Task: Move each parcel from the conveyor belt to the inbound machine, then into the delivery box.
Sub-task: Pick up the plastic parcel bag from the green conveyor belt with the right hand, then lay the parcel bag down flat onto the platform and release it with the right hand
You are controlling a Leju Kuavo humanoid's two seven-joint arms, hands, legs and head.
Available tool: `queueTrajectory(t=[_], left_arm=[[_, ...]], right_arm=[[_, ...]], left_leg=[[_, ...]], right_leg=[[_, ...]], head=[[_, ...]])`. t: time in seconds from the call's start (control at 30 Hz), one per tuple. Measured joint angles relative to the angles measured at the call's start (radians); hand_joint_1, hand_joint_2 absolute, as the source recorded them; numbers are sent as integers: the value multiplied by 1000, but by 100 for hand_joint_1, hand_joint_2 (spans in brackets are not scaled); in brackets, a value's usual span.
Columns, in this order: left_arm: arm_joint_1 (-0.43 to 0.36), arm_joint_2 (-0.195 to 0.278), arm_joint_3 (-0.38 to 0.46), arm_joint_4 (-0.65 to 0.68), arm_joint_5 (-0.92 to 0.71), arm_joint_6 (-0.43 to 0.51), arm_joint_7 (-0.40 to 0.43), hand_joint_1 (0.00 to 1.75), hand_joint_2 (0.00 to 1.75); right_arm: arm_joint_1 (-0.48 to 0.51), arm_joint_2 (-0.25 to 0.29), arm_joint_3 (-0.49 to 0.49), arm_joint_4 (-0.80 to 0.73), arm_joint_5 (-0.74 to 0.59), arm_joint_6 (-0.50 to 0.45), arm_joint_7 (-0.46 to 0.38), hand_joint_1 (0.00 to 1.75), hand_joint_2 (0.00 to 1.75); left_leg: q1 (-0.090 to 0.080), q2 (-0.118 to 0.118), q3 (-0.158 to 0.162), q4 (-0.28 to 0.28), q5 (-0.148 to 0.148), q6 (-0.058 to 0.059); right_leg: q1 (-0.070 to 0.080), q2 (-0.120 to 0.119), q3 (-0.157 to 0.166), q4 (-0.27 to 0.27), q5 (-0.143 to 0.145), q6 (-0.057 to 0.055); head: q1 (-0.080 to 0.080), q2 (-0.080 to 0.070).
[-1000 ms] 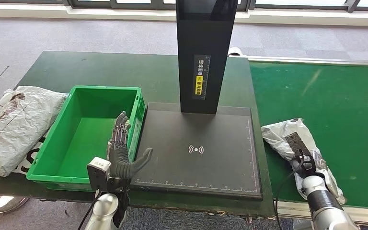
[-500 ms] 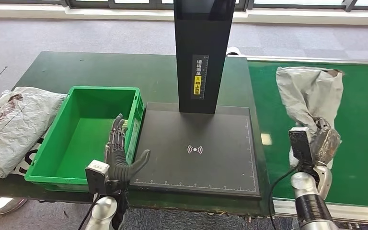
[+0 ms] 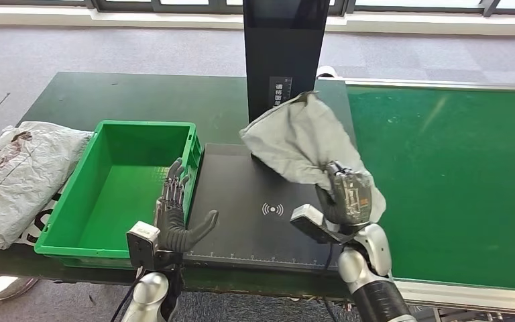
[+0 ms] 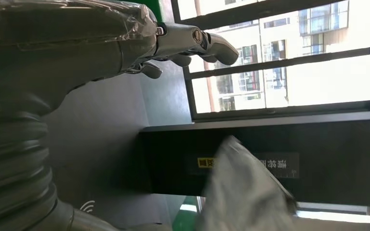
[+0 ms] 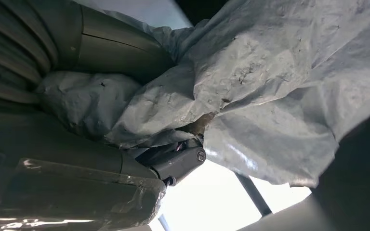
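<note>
My right hand grips a grey plastic parcel and holds it up above the black pad of the inbound machine. The wrist views show the same parcel, crumpled between the fingers, and the parcel in front of the machine's black post. My left hand is open, fingers spread, at the front edge between the green delivery box and the pad. The green conveyor belt lies to the right.
A second grey parcel lies on the dark table left of the box. The machine's post stands upright at the back of the pad, close behind the held parcel. Grey carpet lies beyond the table.
My right hand lifted the parcel off the conveyor belt and carried it left to above the machine's pad. The left hand has barely moved.
</note>
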Motion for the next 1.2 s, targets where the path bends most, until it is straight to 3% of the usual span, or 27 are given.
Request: queueTrajectory(t=[0.13, 0.37, 0.4, 0.5, 0.53, 0.6, 0.73, 0.97, 1.2], left_arm=[[-7, 0, -8, 13, 0, -9, 0, 0, 175], [-16, 0, -12, 29, 0, -14, 0, 0, 175], [-20, 0, -13, 33, 0, -14, 0, 0, 175], [-31, -1, -13, 41, 4, -7, 0, 0, 175], [-33, -1, -13, 43, 5, -3, 0, 0, 175], [-34, -1, -13, 46, 7, 0, 0, 0, 175], [-35, -1, -13, 49, 8, 0, 0, 0, 175], [-35, -2, -13, 49, 12, 14, 0, 0, 175], [-35, -2, -13, 50, 20, 28, 0, 0, 175]], right_arm=[[1, 52, 33, 87, 24, 12, -7, 175, 175], [-16, 91, 47, 185, 7, 34, -20, 175, 175], [-21, 96, 48, 200, 1, 38, -21, 139, 175], [-39, 115, 55, 246, -15, 39, -22, 8, 175], [-45, 122, 58, 262, -19, 35, -21, 0, 175], [-55, 136, 61, 288, -24, 19, -17, 0, 175], [-65, 151, 61, 313, -46, -28, -13, 0, 0], [-38, 154, 40, 224, -148, -176, -22, 0, 0], [60, 151, -23, -116, -194, -234, -23, 0, 0]], left_leg=[[0, -1, -1, 0, 0, 0], [0, -1, -1, 0, 0, 0], [0, -1, -1, 0, 0, 0], [0, 0, 0, 0, 0, -1], [0, 0, 0, 0, 0, -1], [0, 0, 0, 0, 0, -1], [0, 0, 0, 0, 0, -1], [0, 0, -1, 0, 0, -1], [0, 0, 0, 0, -1, -1]], right_leg=[[0, -1, 0, 0, 0, -1], [0, 0, 0, 0, 0, -1], [0, 0, 0, 0, 0, -1], [0, 0, 0, 0, 0, -1], [0, 0, 0, 0, 0, -1], [0, 0, 0, 0, 0, -1], [0, 0, 0, 0, 0, -1], [0, 0, 0, 0, 0, -1], [0, 0, -1, 0, 0, -1]], head=[[0, 0], [0, 0], [0, 0], [0, 0], [0, 0], [0, 0], [0, 0], [0, 0], [0, 0]])
